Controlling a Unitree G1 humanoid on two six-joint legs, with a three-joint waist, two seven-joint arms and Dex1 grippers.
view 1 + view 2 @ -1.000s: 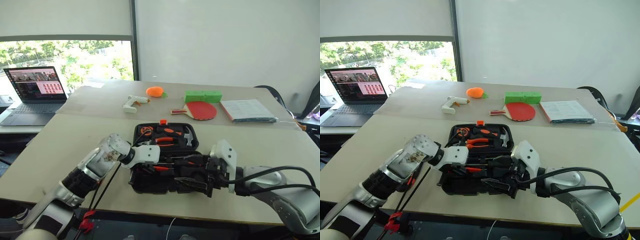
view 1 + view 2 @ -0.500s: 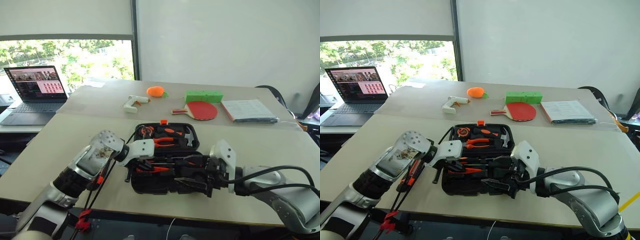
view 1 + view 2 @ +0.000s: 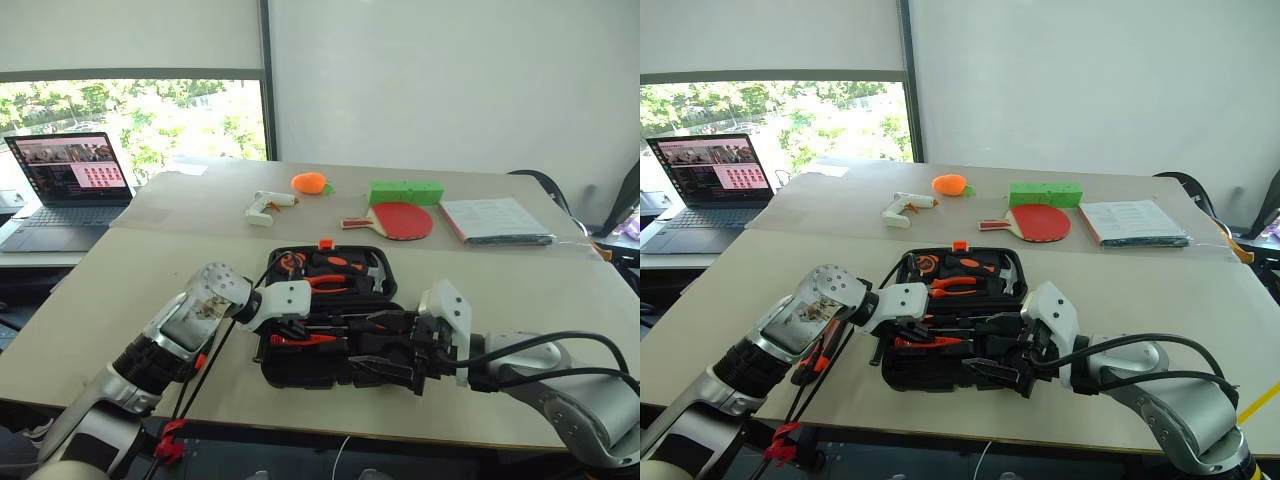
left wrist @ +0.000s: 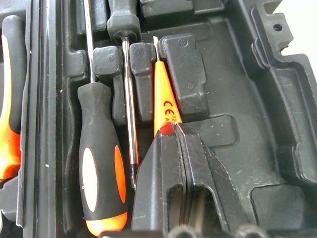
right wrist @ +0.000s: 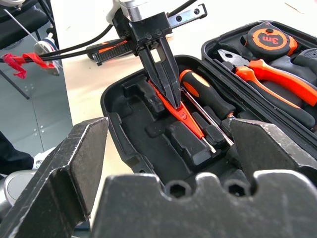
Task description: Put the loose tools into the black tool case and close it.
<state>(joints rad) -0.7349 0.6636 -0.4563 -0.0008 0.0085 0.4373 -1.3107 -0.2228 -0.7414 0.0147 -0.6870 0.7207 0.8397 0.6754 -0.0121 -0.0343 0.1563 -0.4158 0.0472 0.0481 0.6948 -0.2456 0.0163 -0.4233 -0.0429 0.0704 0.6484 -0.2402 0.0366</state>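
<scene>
Case (image 3: 330, 330): open on the table, orange piece (image 4: 163, 106) still in its slot beside a seated screwdriver (image 4: 101, 168). Since a second ago, we keep our left gripper (image 5: 166, 82) clamped on the piece, so lifting it out comes next; right gripper (image 3: 385, 350) stays wide apart.

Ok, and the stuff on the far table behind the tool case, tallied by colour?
White: 2, glue gun, booklet
Orange: 1, rounded toy
Green: 1, block
Red: 1, table-tennis paddle
Total: 5
</scene>
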